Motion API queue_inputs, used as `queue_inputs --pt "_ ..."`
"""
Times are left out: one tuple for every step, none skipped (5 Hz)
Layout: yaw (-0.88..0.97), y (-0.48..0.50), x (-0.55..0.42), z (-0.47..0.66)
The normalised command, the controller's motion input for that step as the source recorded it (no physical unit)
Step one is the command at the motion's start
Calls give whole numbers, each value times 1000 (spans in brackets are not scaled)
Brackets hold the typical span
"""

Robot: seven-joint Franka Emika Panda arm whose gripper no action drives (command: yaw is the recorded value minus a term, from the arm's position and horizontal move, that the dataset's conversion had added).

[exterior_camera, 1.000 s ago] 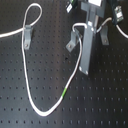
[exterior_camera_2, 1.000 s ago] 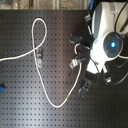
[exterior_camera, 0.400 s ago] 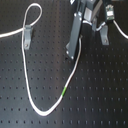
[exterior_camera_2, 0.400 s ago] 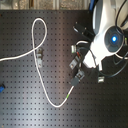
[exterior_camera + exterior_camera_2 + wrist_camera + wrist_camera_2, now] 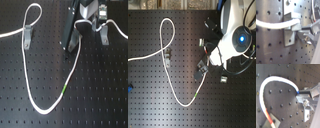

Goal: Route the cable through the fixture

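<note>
Up close in the first wrist view, the gripper (image 5: pixel 298 29) has its jaws clenched on the cable (image 5: pixel 273 23), pinching the white cord right where it crosses a grey upright clip, the fixture (image 5: pixel 289 30). The cord lies in the notch of that bracket, touching it. In the second wrist view the same pinch shows: the cable (image 5: pixel 279 81) arcs away from the gripper (image 5: pixel 299 94) over the black perforated board (image 5: pixel 283 101) and curves down to a red-looking band sitting beside a slanted grey clip (image 5: pixel 273 121).

Pulling back, the second exterior view has the arm (image 5: pixel 235 37) hunched over the board's right side, with the gripper low near the middle. From there the cable (image 5: pixel 175 95) runs down past its short green band (image 5: pixel 196 94), bottoms out in a U, then climbs to a big loop (image 5: pixel 167 30) at the top, passing another clip (image 5: pixel 167 56) on the way. One end trails off the second exterior view's left edge.

In the first exterior view the gripper (image 5: pixel 75 42) is at the top centre, the cord hanging below it to the green band (image 5: pixel 66 90). A second clip (image 5: pixel 28 36) holds the loop at the first exterior view's left, and a third clip (image 5: pixel 105 34) stands just beside the gripper on the right.
</note>
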Motion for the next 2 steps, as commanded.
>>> queue_inputs --pt "999 2 4 253" --pt "237 104 -258 112"
